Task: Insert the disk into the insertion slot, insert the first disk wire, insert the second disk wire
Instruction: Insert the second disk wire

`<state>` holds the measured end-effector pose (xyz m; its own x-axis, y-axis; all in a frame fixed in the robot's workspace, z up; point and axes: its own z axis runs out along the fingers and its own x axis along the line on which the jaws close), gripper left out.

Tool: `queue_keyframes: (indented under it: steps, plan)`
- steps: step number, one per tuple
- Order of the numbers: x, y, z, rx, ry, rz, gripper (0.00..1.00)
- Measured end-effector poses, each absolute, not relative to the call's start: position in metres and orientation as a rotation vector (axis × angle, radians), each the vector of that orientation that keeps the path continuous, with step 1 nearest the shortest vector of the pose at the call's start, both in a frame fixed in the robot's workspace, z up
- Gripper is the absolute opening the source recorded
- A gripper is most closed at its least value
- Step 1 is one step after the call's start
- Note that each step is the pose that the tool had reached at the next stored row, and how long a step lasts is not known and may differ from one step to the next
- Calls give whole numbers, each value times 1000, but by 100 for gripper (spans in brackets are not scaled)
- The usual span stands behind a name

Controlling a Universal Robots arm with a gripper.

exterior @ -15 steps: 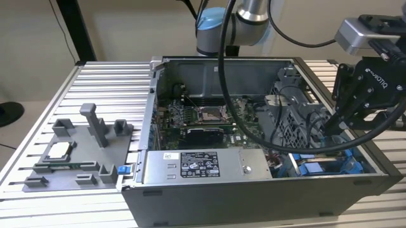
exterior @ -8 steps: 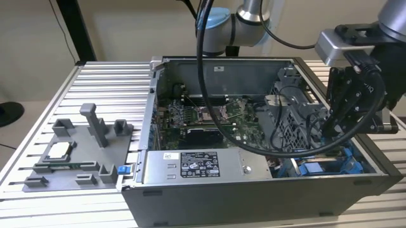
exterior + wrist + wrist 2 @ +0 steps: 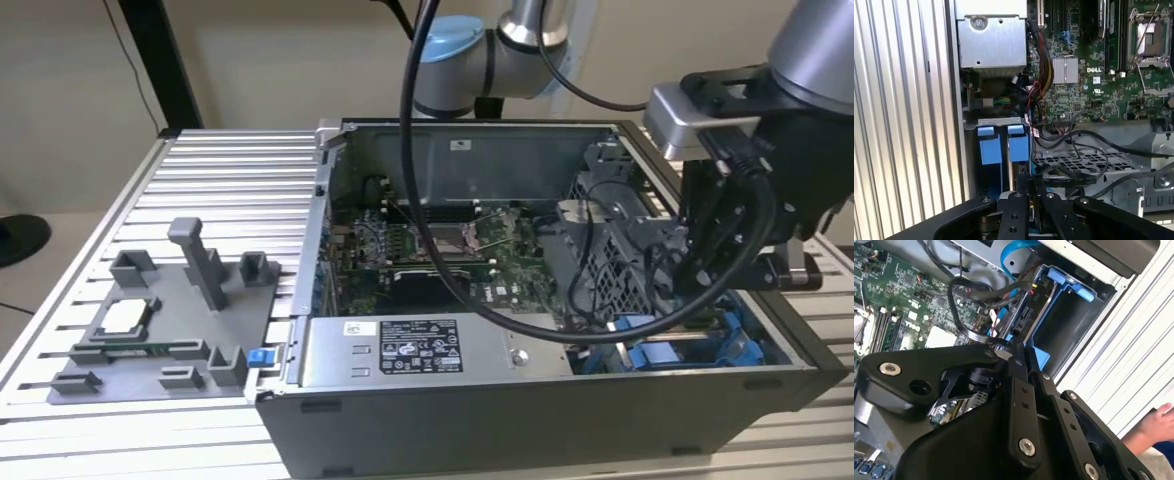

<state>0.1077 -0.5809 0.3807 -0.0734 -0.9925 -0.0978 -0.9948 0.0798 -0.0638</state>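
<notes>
**A:** so where's the disk [image 3: 1019, 150] sitting right now?

**B:** it's standing on edge in the drive bay at the corner of the open computer case [image 3: 561, 400], blue carrier tabs facing out, right beside a second blue carrier [image 3: 990, 147]. Black wires [image 3: 979, 295] are looping just above it, near the green motherboard [image 3: 1094, 75].

**A:** and the gripper [image 3: 1021, 352]?

**B:** it's hanging right over the bay, fingers [image 3: 1018, 390] pressed together with basically no gap showing. Can't tell if they're pinching anything. In the exterior view the arm is reaching down into the case's right end, next to the grey power-supply box [image 3: 400, 350].

**A:** anything else around?

**B:** a person's hand [image 3: 1154, 427] is resting on the ribbed table [image 3: 227, 170] outside the case.
</notes>
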Motion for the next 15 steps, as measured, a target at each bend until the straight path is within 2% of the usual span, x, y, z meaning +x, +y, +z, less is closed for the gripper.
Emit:
queue_keyframes:
  steps: [15]
  plan:
    - [110,-580,354,-2052,2215,20,0]
